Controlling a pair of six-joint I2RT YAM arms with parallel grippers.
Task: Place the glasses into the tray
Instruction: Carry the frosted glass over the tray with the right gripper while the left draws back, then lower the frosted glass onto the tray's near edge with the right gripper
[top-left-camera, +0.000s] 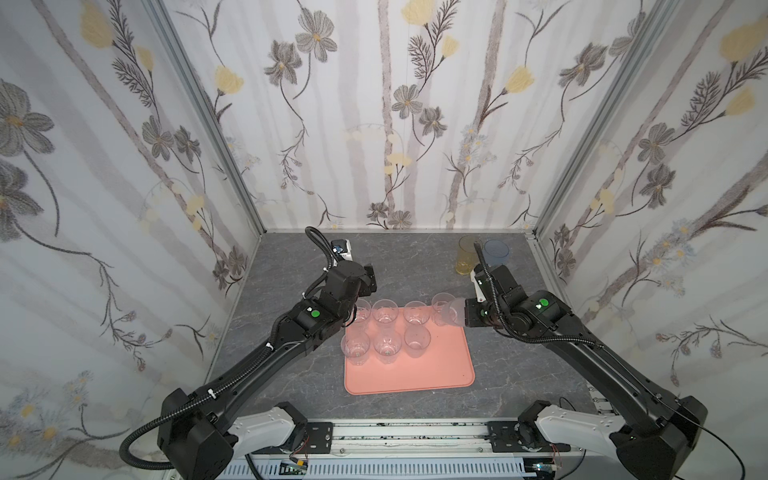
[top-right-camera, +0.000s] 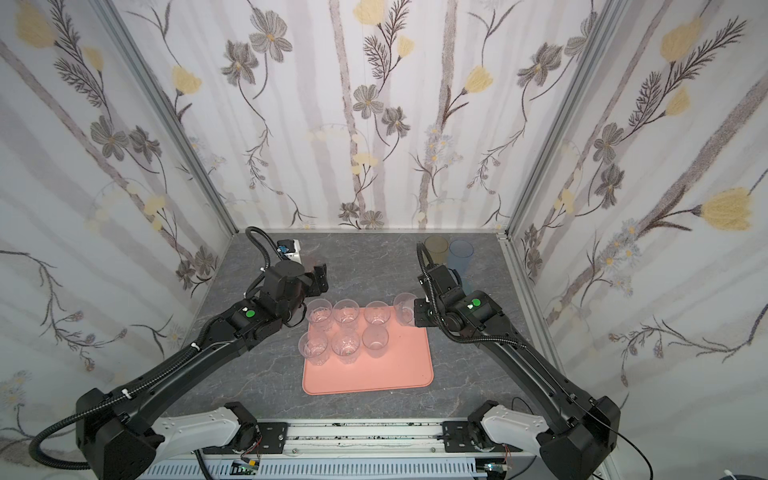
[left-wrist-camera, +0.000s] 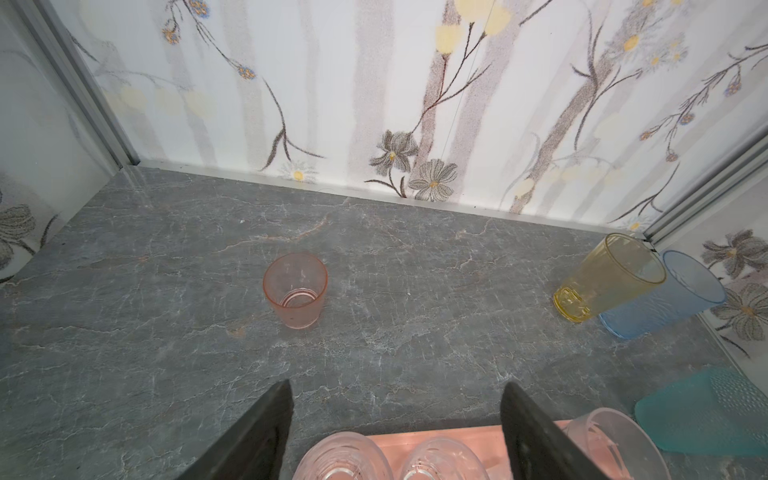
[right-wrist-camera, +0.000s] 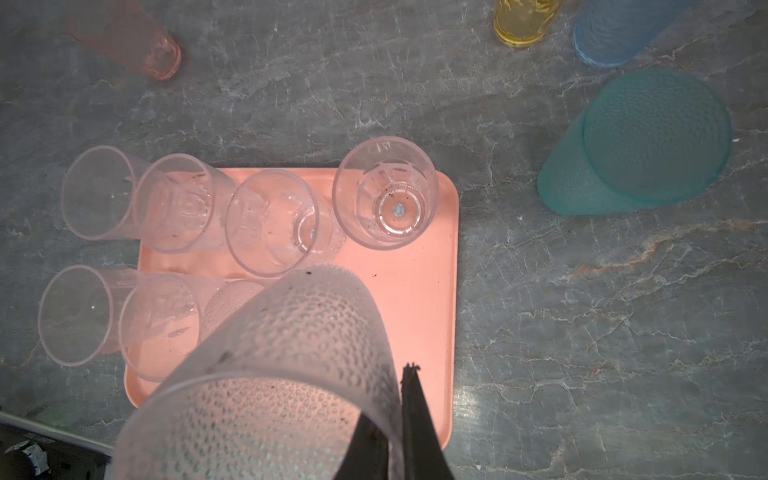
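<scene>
While the right claw (right-wrist-camera: 395, 419) is clenched on the wall of a dimpled clear glass (right-wrist-camera: 282, 374) just below its rim, one finger inside and one outside, that glass hangs leaning above the right part of the salmon-pink tray (top-left-camera: 415, 374). In both top views it sits close to the tray's far right corner, overlapping the rightmost standing glass, though whether the two touch cannot be told. Seven clear glasses (top-left-camera: 384, 311) stand upright on the far half of the tray in two rows, four along the far edge and three just nearer, set close together. The tray lies flat in the middle of the grey marbled table (top-left-camera: 498, 386). The left claw (left-wrist-camera: 397, 388) is released: its two dark fingers (left-wrist-camera: 266, 432) are spread wide with nothing gripped between them, and it hovers over the far left corner of the tray, above the leftmost glasses of the far row. Four coloured glasses stand on the table off the tray. A short pink glass (left-wrist-camera: 296, 291) is alone beyond the tray's far edge, toward the left. An amber glass (top-left-camera: 467, 255) and a blue glass (top-left-camera: 496, 253) stand side by side in the far right corner. A teal glass (right-wrist-camera: 640, 141) stands right of the tray, nearer than that pair; in both top views the right arm hides it.
</scene>
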